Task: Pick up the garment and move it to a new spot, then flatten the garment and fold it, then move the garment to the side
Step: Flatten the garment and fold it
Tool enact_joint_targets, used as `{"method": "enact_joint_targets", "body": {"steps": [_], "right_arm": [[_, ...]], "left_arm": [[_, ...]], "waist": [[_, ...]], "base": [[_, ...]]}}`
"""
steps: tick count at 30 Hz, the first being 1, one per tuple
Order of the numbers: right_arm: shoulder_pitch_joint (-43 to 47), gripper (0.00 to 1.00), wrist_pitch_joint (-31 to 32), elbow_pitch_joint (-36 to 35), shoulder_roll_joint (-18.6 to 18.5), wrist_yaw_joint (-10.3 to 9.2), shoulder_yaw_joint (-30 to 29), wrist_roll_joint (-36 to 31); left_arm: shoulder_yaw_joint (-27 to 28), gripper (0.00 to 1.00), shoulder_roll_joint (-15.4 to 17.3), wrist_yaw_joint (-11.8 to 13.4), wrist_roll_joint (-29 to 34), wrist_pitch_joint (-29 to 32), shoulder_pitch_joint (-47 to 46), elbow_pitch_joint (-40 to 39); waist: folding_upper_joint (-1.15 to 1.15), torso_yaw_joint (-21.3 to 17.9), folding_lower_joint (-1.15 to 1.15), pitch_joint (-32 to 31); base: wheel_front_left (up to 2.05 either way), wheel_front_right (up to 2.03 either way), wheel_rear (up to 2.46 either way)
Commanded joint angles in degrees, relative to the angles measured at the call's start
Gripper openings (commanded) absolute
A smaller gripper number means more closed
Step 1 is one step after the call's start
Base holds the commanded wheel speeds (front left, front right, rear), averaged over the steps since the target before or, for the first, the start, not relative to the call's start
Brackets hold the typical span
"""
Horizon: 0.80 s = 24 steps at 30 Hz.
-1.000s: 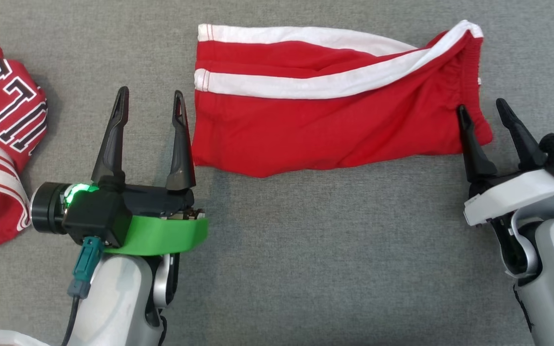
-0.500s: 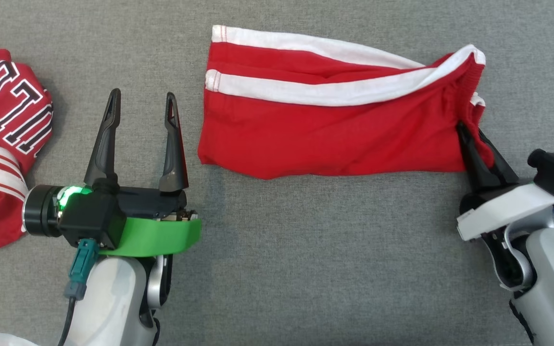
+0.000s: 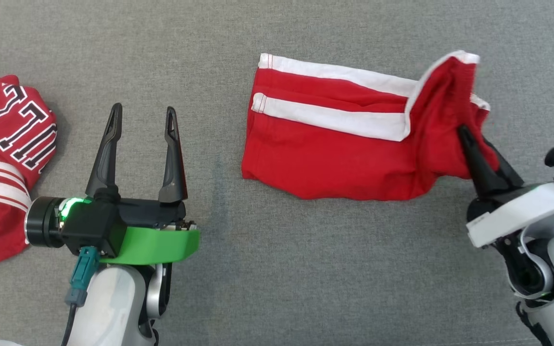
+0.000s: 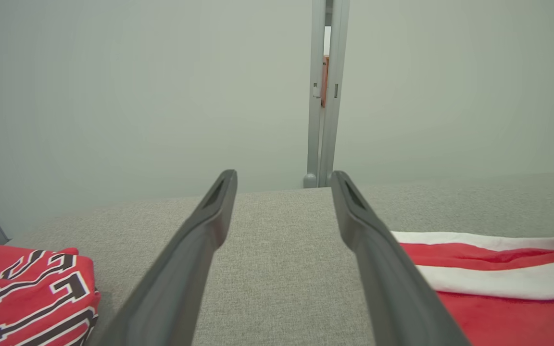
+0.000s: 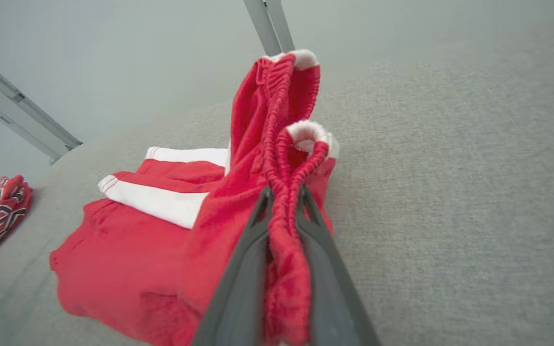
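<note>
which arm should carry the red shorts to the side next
Right. The right hand is shut on the waistband of the red shorts, that end raised off the grey surface. The left hand is open over bare surface, apart from the shorts.

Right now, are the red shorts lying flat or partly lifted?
Partly lifted. The right claw is shut on the shorts at the waistband, bunched up off the grey surface; the leg end lies flat.

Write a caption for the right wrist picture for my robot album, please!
Right gripper pinches the red shorts by their stretchy waistband, that end raised above the grey surface.
</note>
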Motion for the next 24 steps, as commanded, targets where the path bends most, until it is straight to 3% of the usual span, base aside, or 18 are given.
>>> {"method": "enact_joint_targets", "body": {"steps": [1, 5, 9, 14, 19, 20, 21, 22, 24], "right_arm": [[-1.46, 0.0, 2.07, -2.21, 1.09, 0.02, 1.87, 3.17], [-4.9, 0.0, 7.71, -5.47, 3.14, 0.02, 7.31, 10.09], [-9.78, 0.0, 10.04, -2.71, 6.33, 0.02, 11.77, 12.26], [-15.55, 0.0, 8.63, 4.08, 9.76, 0.02, 16.14, 11.1], [-18.57, 0.0, 5.83, 9.51, 10.28, 0.02, 19.25, 10.27], [-19.13, 0.05, 4.94, 10.16, 10.31, 0.02, 20.03, 10.21], [-19.54, 0.46, 4.12, 10.47, 10.14, 0.02, 20.75, 10.02], [-19.9, 1.0, 2.92, 10.62, 9.76, 0.02, 21.63, 9.73], [-20.77, 1.0, -0.31, 9.97, 8.46, 0.02, 23.72, 7.92]], "left_arm": [[-0.06, 1.0, 0.23, 0.48, -0.05, 0.06, 0.46, -0.11], [-0.34, 1.0, 0.09, 0.37, -0.3, 0.03, -0.06, -0.02], [-0.9, 1.0, -0.63, 0.09, -0.5, -0.1, -0.9, 0.55], [-1.59, 1.0, -1.5, -0.06, -0.62, -0.27, -1.34, 1.3], [-1.57, 1.0, -1.95, -0.06, -0.91, -0.48, -1.45, 2.0], [-1.57, 1.0, -2.03, -0.06, -0.92, -0.53, -1.45, 2.1], [-1.52, 1.0, -2.05, -0.07, -0.94, -0.57, -1.45, 2.21], [-1.4, 1.0, -2.08, -0.06, -1.01, -0.61, -1.44, 2.35], [-1.28, 1.0, -2.2, 0.13, -0.94, -0.66, -1.34, 2.58]], "waist": [[0.0, 0.2, 0.0, -0.22], [0.0, 1.15, 0.0, 0.1], [0.0, 2.68, 0.0, 0.7], [0.0, 4.82, 0.0, 1.45], [0.0, 5.95, 0.0, 2.05], [0.0, 6.05, 0.0, 2.17], [0.0, 6.09, 0.0, 2.24], [0.0, 6.08, 0.0, 2.29], [0.0, 5.87, 0.0, 2.26]], "base": [[0.0, 0.0, 0.0], [0.0, 0.0, 0.0], [0.0, 0.0, 0.0], [0.0, 0.0, 0.0], [0.0, 0.0, 0.0], [0.0, 0.0, 0.0], [0.0, 0.0, 0.0], [0.0, 0.0, 0.0], [0.0, 0.0, 0.0]]}}
